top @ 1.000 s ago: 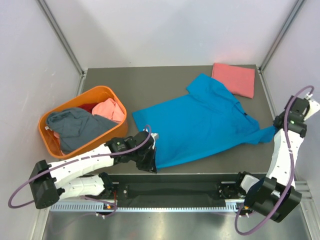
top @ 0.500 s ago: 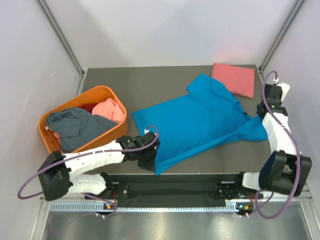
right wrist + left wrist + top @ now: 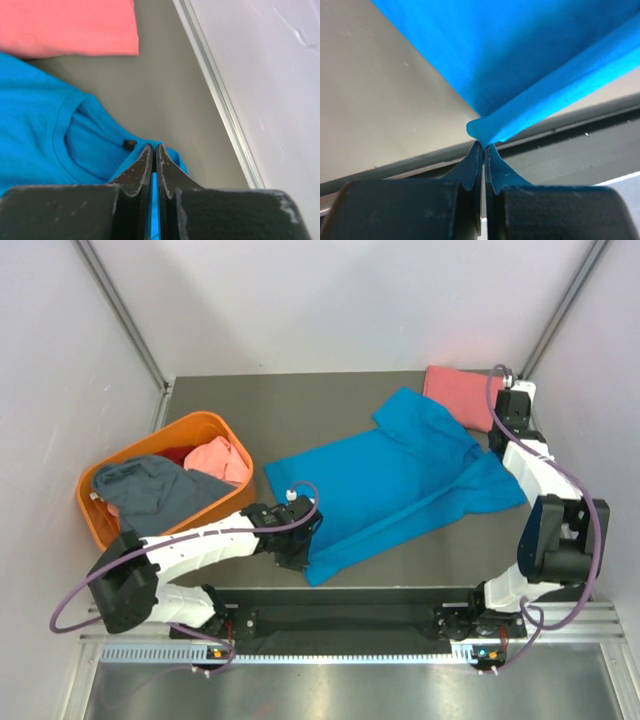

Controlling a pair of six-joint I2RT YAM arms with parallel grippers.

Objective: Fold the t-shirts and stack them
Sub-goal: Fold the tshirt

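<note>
Bright, even overhead light, with faint soft shadows on the dull grey tabletop. The overhead view is sharp; close to the wrist lenses the left gripper, right gripper and bright blue cloth t-shirt blur.

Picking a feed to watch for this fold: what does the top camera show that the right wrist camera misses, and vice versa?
Top only: the orange basket of unfolded shirts, and the left claw pinching the blue t-shirt at its near corner. Right wrist only: the right claw up close, shut on blue cloth beside the collar. Both: the blue t-shirt and the folded salmon-pink t-shirt.
</note>
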